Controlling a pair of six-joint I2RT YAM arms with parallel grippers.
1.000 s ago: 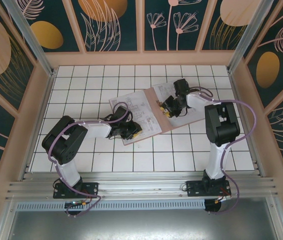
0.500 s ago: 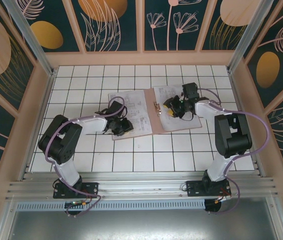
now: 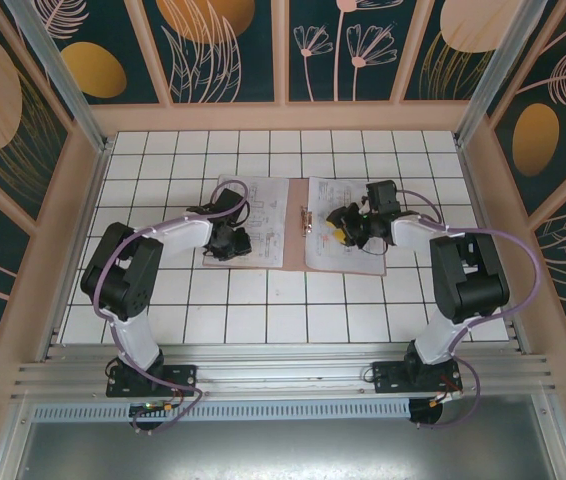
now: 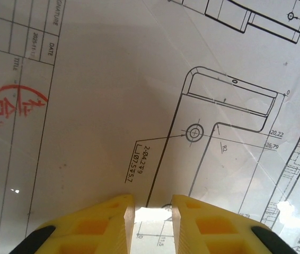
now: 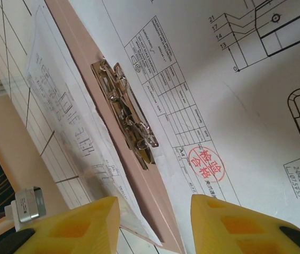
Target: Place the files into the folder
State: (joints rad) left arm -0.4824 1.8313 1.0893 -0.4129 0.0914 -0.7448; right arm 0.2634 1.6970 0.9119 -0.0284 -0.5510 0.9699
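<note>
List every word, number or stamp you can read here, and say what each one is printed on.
"DATE", "TITLE": title block of the left-wrist sheet.
"20.22", "26.79", "R2": drawing dimensions on the same sheet.
"21", "17", "14", "13", "0": drawing dimensions on the right-wrist sheet, which lies in the folder.
Red round stamps on both sheets: "检验合格" on the right-wrist sheet, "合" readable on the left-wrist one.
Small print in the right-wrist sheet's title block: too small to read.

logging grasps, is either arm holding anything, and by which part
Right fingers open, empty. Left fingers part open over a printed sheet, not pinching it.
</note>
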